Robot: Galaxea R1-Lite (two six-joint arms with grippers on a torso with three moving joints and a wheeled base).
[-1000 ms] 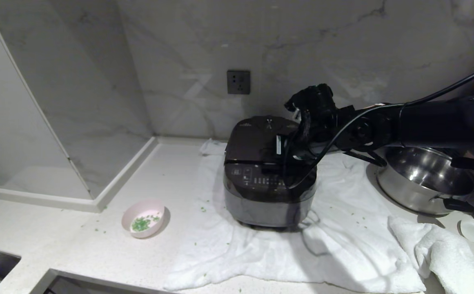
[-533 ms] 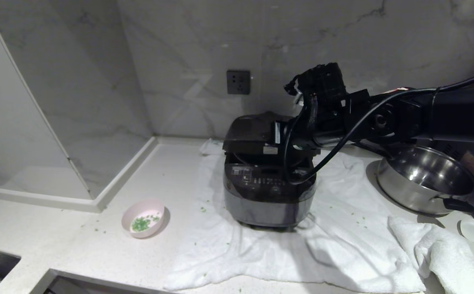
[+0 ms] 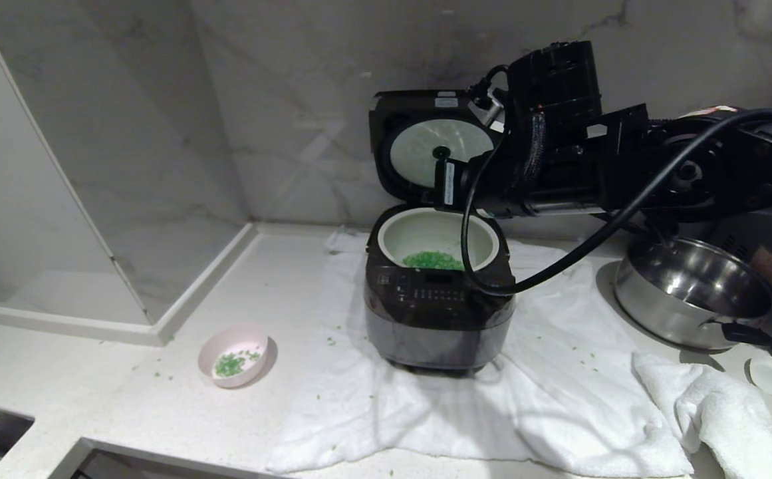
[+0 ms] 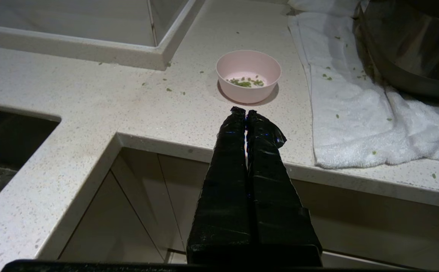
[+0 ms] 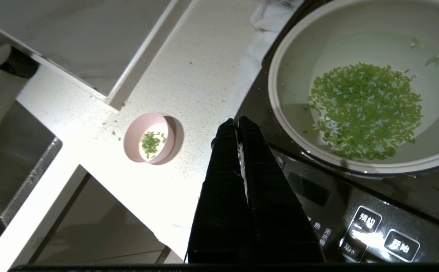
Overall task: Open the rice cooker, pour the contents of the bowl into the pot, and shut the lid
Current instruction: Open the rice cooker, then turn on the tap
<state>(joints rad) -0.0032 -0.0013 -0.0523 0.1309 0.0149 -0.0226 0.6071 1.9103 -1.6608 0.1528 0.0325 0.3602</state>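
Since a second ago the lid [image 3: 433, 143] has swung upright. My right gripper [image 5: 238, 122] hangs over the rice cooker [image 3: 439, 313], fingers pressed together; the bowl [image 5: 149, 138] lies at its nine o'clock, nearer my shut left gripper [image 4: 245, 112].

Cooker [image 3: 437, 313] on towel [image 3: 545, 406] – bowl [image 3: 234, 356] on table [image 3: 126, 406] to its left, pan [image 3: 691, 293] to its right.

Two lit buttons with Chinese characters on the rice cooker's [image 5: 355, 211] front panel below the pot [image 5: 279, 109].
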